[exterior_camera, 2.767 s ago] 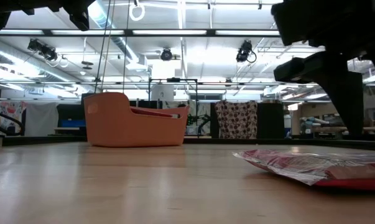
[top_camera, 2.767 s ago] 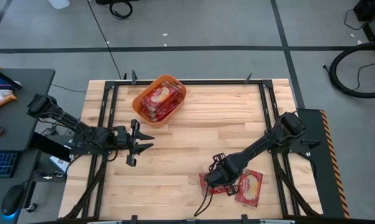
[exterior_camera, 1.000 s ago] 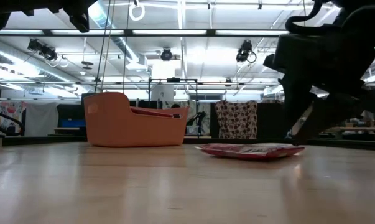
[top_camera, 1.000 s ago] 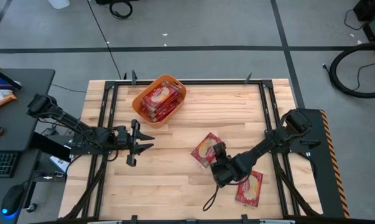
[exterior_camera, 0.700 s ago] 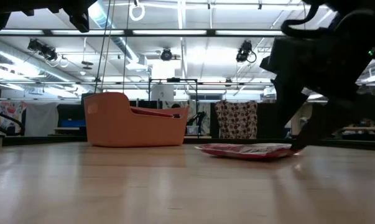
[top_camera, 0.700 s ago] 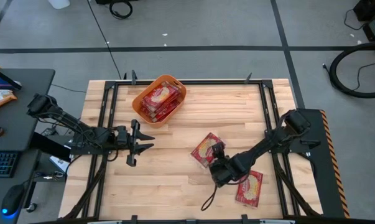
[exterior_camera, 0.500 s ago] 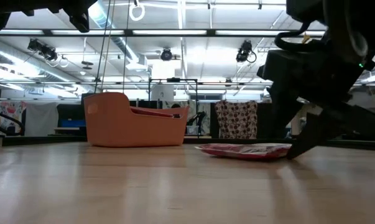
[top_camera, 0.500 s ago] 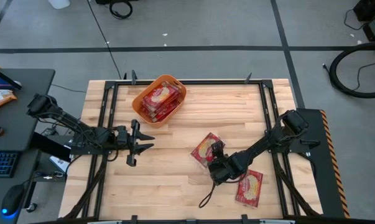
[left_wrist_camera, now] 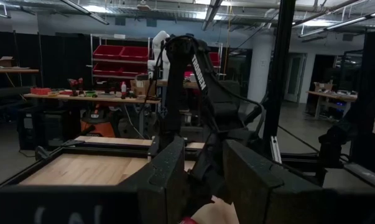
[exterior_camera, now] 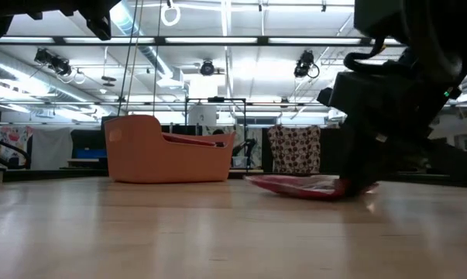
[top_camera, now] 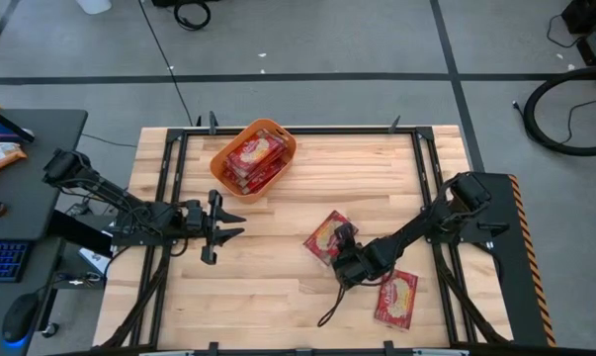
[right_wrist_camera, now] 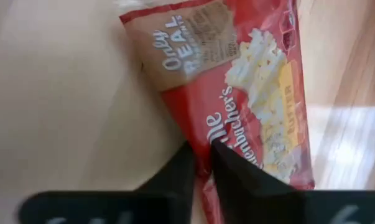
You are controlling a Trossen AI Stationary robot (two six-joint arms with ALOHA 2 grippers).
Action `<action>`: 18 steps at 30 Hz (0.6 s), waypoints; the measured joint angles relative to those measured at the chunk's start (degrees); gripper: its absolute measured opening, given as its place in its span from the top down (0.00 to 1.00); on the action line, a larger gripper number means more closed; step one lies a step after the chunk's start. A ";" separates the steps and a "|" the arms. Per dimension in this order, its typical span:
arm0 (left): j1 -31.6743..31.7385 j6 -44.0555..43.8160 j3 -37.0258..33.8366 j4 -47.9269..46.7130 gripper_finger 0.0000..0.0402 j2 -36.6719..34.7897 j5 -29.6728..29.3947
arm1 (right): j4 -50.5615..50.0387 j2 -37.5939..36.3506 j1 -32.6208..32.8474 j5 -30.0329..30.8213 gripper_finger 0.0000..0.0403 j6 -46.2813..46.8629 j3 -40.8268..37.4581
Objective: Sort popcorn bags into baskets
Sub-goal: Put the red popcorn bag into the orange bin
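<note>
In the high view the right tool (top_camera: pixel 343 259) sits just right of centre in the lower half of the frame, low over the wooden counter (top_camera: pixel 278 287), at the near edge of a red popcorn bag (top_camera: pixel 328 235) that lies flat there. The right wrist view shows this tool's two dark fingers (right_wrist_camera: pixel 234 180) pinched close together on an edge of that bag (right_wrist_camera: pixel 249 87), so it is holding the bag. In the low view the same bag (exterior_camera: pixel 295 186) lies on the counter right of centre, with one edge raised slightly under the dark arm.

A second bag (top_camera: pixel 397 298) lies flat toward the lower right of the high view, near the counter's front edge and apart from the tool.

The orange basket (top_camera: pixel 222 151) stands at the upper left of the counter and has several red bags (top_camera: pixel 254 161) stacked inside it.

The left tool (top_camera: pixel 228 226) waits at the left-centre of the high view, raised over the counter, its fingers partly open and empty.
</note>
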 joint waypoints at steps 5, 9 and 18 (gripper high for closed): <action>0.02 0.00 0.00 0.00 0.71 0.00 0.00 | -0.51 0.19 0.16 2.45 0.95 -0.43 0.18; 0.00 0.00 0.00 0.00 0.71 0.00 0.00 | -5.43 -0.08 0.10 4.22 0.92 -0.73 2.29; 0.00 -0.02 0.00 0.00 0.71 0.00 0.00 | -17.86 -0.69 -1.97 17.06 0.96 -0.55 11.49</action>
